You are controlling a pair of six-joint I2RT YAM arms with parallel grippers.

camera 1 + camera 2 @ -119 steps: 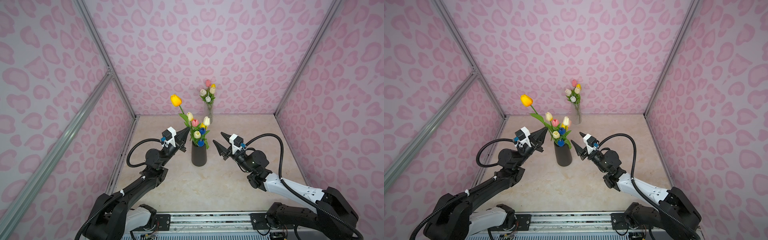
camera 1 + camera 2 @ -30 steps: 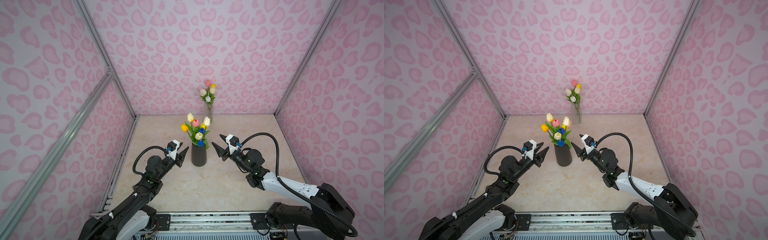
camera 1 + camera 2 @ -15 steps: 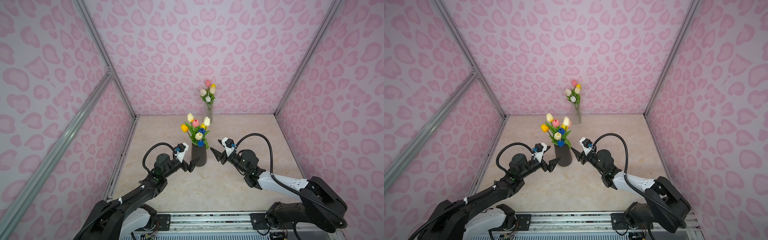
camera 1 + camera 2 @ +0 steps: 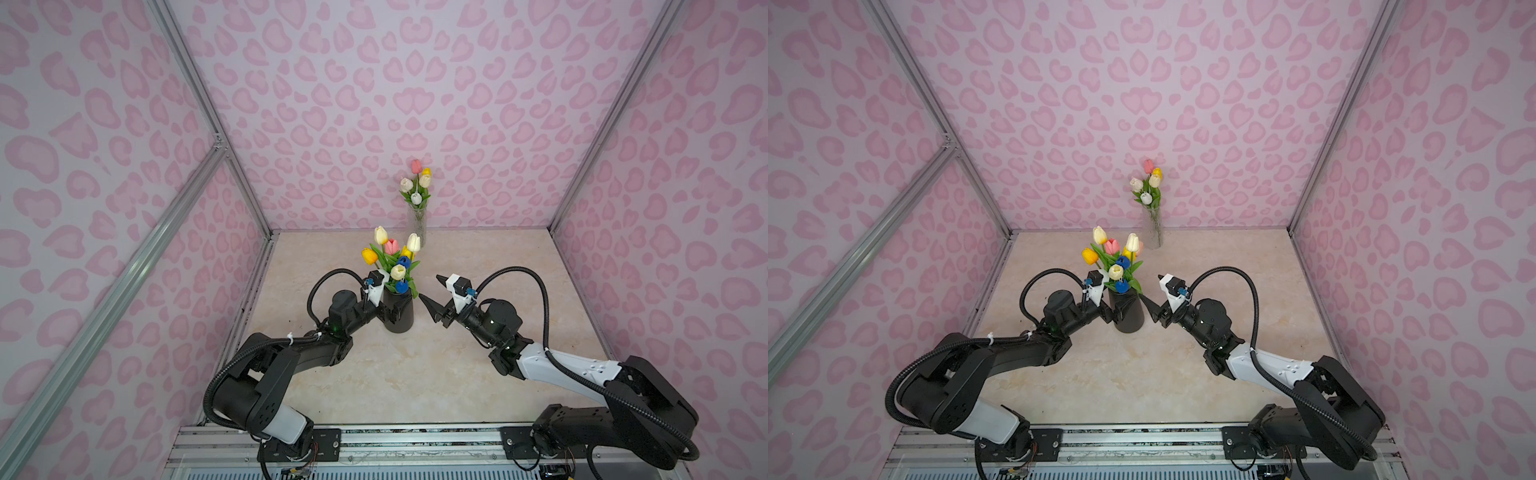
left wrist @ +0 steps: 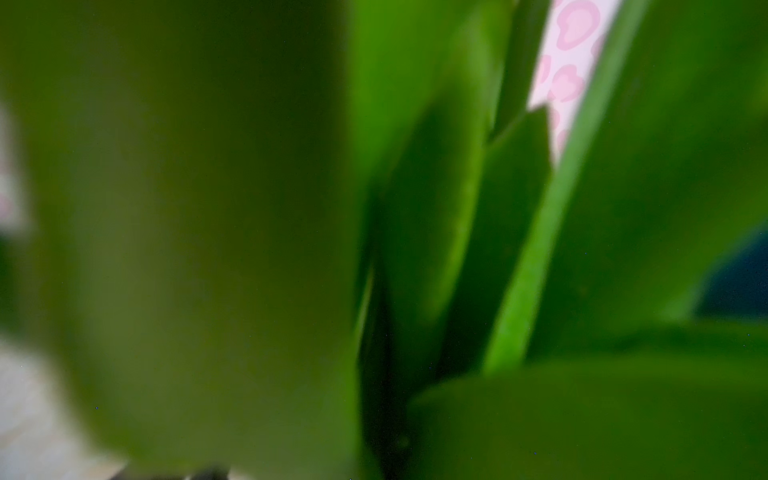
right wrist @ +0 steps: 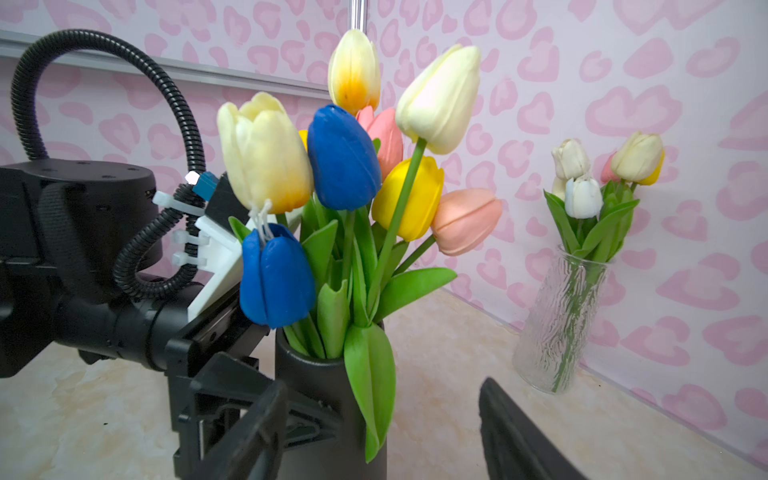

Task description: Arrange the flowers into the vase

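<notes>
Now | left end effector [image 4: 392, 313] spread at vase [image 4: 403, 325] | right end effector [image 4: 429, 286] parted | left wrist: blurred flower leaves [image 5: 415, 249]

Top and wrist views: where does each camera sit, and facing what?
Top views: high above the robot's base, facing down and forward; left arm and right arm show, left gripper at the black vase, right gripper beside it.
Left wrist: against blurred green leaves; no robot part recognisable.
Right wrist: low, facing the tulips in the black vase, glass vase behind; own spread fingers in front, left arm alongside.
Shared: both top views and the right wrist show both vases.
</notes>
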